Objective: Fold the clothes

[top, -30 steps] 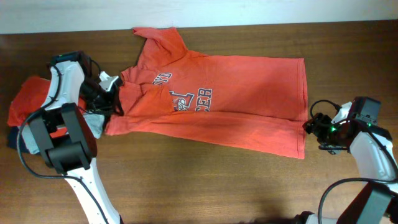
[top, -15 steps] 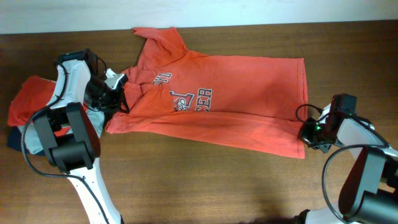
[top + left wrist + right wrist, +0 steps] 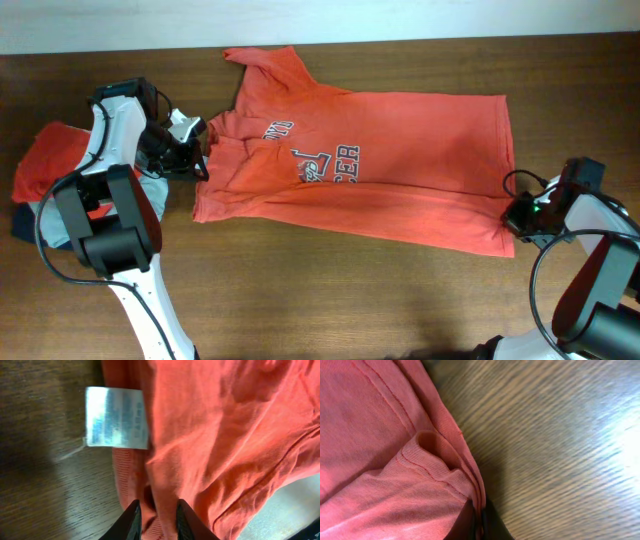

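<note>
One big orange-red T-shirt (image 3: 400,170) spread flat on the table (image 3: 330,300); three smaller pieces heaped at the left end: orange-red one (image 3: 50,160), grey-blue one (image 3: 152,192), navy one (image 3: 20,226); left end effector (image 3: 156,519) part open at the collar near the neck tag (image 3: 116,417); right end effector (image 3: 479,522) clamped tight on the hem corner.

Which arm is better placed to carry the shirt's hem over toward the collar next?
Right, probably: the right gripper is shut on the T-shirt at its hem corner; the left gripper is part open at the collar end beside the neck tag.
</note>
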Motion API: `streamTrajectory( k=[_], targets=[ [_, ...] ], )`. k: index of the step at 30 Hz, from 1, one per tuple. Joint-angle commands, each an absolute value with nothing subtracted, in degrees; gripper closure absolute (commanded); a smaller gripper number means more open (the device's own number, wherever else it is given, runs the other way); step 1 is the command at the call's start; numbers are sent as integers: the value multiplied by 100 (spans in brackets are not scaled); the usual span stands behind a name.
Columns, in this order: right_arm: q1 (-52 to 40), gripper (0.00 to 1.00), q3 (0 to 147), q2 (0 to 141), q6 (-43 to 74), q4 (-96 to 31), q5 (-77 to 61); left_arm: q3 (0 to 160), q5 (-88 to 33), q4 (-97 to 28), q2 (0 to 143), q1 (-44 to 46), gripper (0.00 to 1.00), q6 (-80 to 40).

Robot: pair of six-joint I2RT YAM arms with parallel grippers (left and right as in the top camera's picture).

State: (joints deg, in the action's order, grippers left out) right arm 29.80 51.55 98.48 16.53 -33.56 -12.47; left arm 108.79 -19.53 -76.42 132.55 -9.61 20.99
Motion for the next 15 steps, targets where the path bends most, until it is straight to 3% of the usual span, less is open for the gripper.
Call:
streamTrajectory(
  k=[1,10,15],
  targets=[
    [3083,96,5113,10022,1697,-3382,-727,10881,-2012,-7496,13209,-954,76,2086],
    [3114,95,5354,10022,1997,-3763,362,11465,-2016,-7878,13176,-926,76,2091],
    [3323,95,5572,10022,2047,-3999,156,11483,-2215,-8062,13039,-908,74,2091]
  ],
)
